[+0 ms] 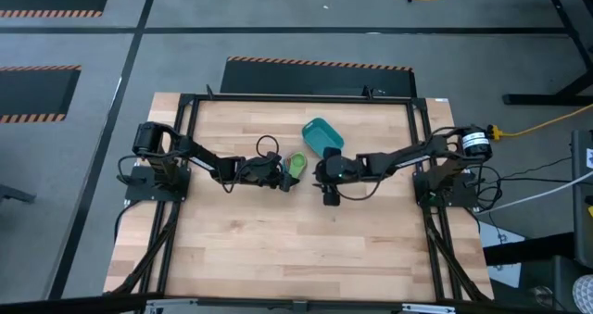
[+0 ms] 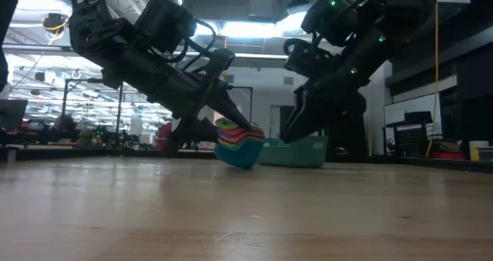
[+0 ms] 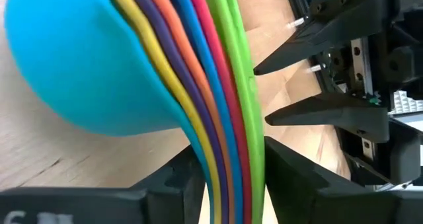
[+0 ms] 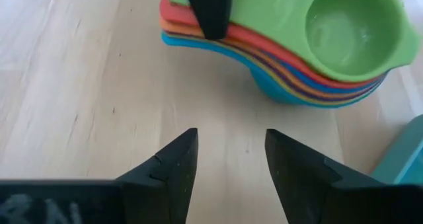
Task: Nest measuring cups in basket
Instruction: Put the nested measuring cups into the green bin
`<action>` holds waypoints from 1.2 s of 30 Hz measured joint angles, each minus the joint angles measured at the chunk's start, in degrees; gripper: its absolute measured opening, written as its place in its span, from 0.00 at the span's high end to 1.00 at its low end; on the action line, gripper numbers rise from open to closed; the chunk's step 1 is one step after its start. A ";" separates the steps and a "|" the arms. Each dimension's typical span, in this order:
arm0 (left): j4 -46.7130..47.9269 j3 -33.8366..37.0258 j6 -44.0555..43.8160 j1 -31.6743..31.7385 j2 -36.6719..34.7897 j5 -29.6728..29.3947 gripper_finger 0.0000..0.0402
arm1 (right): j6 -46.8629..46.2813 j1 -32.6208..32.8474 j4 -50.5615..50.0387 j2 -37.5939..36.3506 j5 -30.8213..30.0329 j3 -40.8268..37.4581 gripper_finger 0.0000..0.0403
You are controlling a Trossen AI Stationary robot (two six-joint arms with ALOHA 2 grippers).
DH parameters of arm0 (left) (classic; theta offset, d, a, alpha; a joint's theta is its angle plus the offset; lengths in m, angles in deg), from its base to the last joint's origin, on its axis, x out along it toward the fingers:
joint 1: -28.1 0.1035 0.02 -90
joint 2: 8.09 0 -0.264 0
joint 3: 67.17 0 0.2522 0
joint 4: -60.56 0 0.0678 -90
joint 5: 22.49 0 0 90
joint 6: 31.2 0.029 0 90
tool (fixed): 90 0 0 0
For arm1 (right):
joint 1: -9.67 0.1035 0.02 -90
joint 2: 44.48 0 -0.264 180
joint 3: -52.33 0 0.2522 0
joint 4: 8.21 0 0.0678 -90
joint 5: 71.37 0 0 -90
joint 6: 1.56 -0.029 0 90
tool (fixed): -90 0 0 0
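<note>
Gripping the stacked handles, the left claw (image 3: pixel 228 184) has one dark finger on either side of the measuring cups (image 3: pixel 132 65), pressed against the bundle of flat handles. The cups are nested one inside another: a light blue bowl on the outside, then thin edges of yellow, purple, orange, red and blue, with the green cup (image 4: pixel 344 29) innermost and uppermost. In the right wrist view the green bowl looks glossy and round, with a small lip at its rim, and the coloured rims beneath it fan out like layers.

The stack (image 1: pixel 295 165) sits near the middle of the tabletop (image 1: pixel 278 249), somewhat toward the far edge. In the low view it (image 2: pixel 239 147) is tipped, the blue bowl's underside meeting the wood (whether it is fully resting there I cannot tell).

The basket (image 1: pixel 322 136), teal with rounded corners and low walls, lies just beside the stack, toward the tabletop's far edge and slightly to the right; in the low view it (image 2: pixel 296 153) stands just behind the cups.

The right claw (image 4: pixel 228 161) hovers close to the stack with its fingers apart, holding nothing, bare wood showing between them.
</note>
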 joint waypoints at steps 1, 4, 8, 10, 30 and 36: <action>0.00 0.00 0.00 0.00 0.00 0.01 0.67 | 0.11 0.16 -0.44 -0.21 0.00 -0.04 0.55; -0.01 0.00 0.00 0.00 0.00 -0.01 0.70 | 0.44 0.37 -1.38 -1.00 0.04 -0.04 0.55; -0.43 0.02 0.43 0.02 -0.07 0.01 0.75 | 0.56 0.33 -3.20 -2.77 0.00 -0.06 0.55; -1.05 0.02 1.41 0.00 -0.15 -0.01 0.78 | 0.56 0.33 -4.83 -4.23 -0.04 -0.04 0.55; -15.80 -2.68 1.59 4.80 -0.24 12.37 0.79 | 1.63 -0.29 -17.63 -16.79 -15.23 -0.04 0.55; -12.53 -8.78 8.27 9.52 -0.24 20.44 0.79 | 1.63 -2.39 -17.38 -17.75 -15.85 -0.02 0.55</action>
